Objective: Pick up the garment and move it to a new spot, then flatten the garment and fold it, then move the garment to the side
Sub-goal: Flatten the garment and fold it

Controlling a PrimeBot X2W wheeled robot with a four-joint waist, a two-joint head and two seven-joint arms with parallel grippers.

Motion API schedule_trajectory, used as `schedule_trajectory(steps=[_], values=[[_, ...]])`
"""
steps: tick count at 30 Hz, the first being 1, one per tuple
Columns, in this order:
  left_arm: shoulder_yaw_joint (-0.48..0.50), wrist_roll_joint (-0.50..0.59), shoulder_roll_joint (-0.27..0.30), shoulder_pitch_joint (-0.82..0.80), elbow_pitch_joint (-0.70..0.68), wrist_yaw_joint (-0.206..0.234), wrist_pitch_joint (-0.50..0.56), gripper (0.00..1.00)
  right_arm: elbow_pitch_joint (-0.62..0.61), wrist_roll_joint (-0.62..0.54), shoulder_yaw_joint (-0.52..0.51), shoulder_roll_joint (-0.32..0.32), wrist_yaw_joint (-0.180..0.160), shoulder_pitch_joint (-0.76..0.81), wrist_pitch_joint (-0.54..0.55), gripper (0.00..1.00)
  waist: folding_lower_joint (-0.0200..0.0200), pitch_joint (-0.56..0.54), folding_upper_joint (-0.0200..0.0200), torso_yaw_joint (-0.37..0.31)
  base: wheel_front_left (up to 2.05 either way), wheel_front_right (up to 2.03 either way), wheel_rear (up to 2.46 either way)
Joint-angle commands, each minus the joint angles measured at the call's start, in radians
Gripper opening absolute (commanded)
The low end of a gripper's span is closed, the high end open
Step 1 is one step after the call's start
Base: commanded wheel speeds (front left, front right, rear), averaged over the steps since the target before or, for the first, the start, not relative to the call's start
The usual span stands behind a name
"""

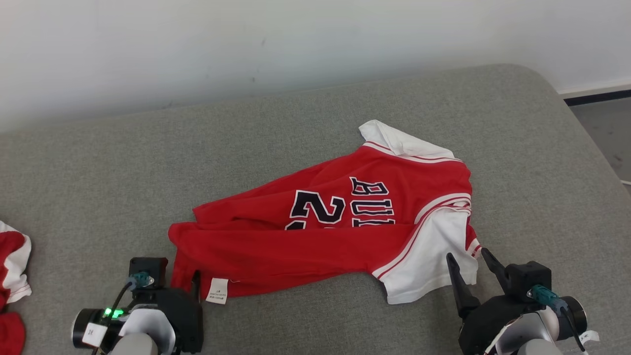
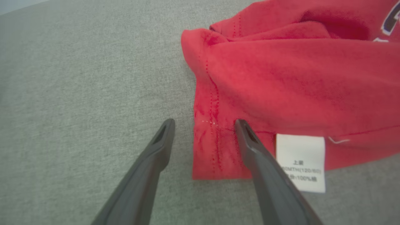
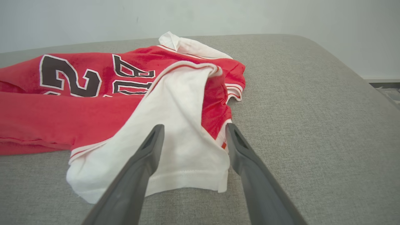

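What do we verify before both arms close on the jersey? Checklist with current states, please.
1. Left gripper open, fingers straddling the jersey hem corner beside the care label: ok.
2. Right gripper open, fingers straddling the white sleeve: ok.
3. Jersey lying flat: not ok, folded over itself.
4. Single layer between each pair of fingers: cannot tell.
5. Bare cushion beyond the jersey for spreading: ok.
6. Other red-and-white cloth apart from the jersey: ok.

Wall (image 1: 246, 39): plain white, faintly marked.
Bed (image 1: 98, 172): grey woven cover, rounded corner at far right.
Floor (image 1: 607, 133): grey, past that corner, under a dark skirting strip (image 1: 599, 96).
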Motion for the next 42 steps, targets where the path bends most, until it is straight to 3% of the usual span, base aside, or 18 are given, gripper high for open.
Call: schedule_trajectory(steps=[1, 6, 7, 8, 9, 10, 12, 13, 21, 27, 34, 42], values=[[-0.003, 0.006, 0.016, -0.016, 0.003, -0.003, 0.014, 1.0, 0.005, 0.007, 0.001, -0.004, -0.003, -0.012, -0.008, 1.0, -0.0002, 0.019, -0.0002, -0.011, 0.0, 0.0, 0.0], [-0.026, 0.015, 0.03, -0.024, -0.004, -0.017, 0.044, 1.0, 0.022, 0.011, -0.001, -0.001, -0.003, -0.017, -0.021, 1.0, -0.0002, 0.023, -0.0002, -0.009, 0.0, 0.0, 0.0], [-0.03, 0.015, 0.03, -0.023, -0.007, -0.018, 0.048, 0.95, 0.025, 0.012, -0.003, 0.0, -0.003, -0.017, -0.022, 1.0, -0.0002, 0.022, -0.0002, -0.008, 0.0, 0.0, 0.0], [-0.033, 0.014, 0.03, -0.019, -0.007, -0.019, 0.055, 0.82, 0.027, 0.01, -0.003, 0.001, -0.003, -0.016, -0.024, 1.0, -0.0002, 0.022, -0.0002, -0.007, 0.0, 0.0, 0.0], [-0.036, 0.012, 0.03, -0.015, -0.007, -0.021, 0.061, 0.51, 0.029, 0.009, -0.004, 0.002, -0.003, -0.016, -0.026, 1.0, -0.0002, 0.022, -0.0002, -0.006, 0.0, 0.0, 0.0], [-0.038, 0.011, 0.032, -0.011, -0.009, -0.023, 0.065, 0.4, 0.031, 0.009, -0.005, 0.003, -0.003, -0.016, -0.027, 1.0, -0.0002, 0.021, -0.0002, -0.006, 0.0, 0.0, 0.0], [-0.042, 0.014, 0.038, -0.008, -0.015, -0.02, 0.058, 0.05, 0.031, 0.009, -0.004, 0.005, -0.003, -0.019, -0.027, 1.0, -0.0002, 0.021, -0.0002, -0.006, 0.0, 0.0, 0.0], [-0.044, 0.018, 0.041, -0.007, -0.022, -0.016, 0.048, 0.0, 0.03, 0.008, -0.004, 0.006, -0.003, -0.02, -0.025, 1.0, -0.0002, 0.022, -0.0002, -0.006, 0.0, 0.0, 0.0], [-0.042, 0.018, 0.045, 0.011, -0.055, 0.016, -0.024, 0.0, 0.02, 0.008, -0.012, -0.002, -0.003, -0.01, -0.018, 1.0, -0.0002, 0.019, -0.0002, -0.003, 0.0, 0.0, 0.0], [-0.036, -0.015, 0.007, 0.095, -0.131, 0.042, -0.102, 0.0, 0.015, 0.038, -0.026, -0.014, -0.003, 0.031, 0.021, 1.0, -0.0002, 0.017, -0.0002, 0.005, 0.0, 0.0, 0.0], [-0.047, -0.045, -0.021, 0.193, -0.214, 0.055, -0.123, 0.0, 0.007, 0.076, -0.002, -0.038, -0.003, 0.06, 0.07, 1.0, -0.0002, 0.021, -0.0002, 0.015, 0.0, 0.0, 0.0], [-0.059, -0.059, -0.018, 0.194, -0.227, 0.045, -0.124, 0.0, 0.082, 0.059, -0.057, -0.009, -0.003, 0.027, 0.07, 1.0, -0.0002, 0.026, -0.0002, 0.023, 0.0, 0.0, 0.0]])
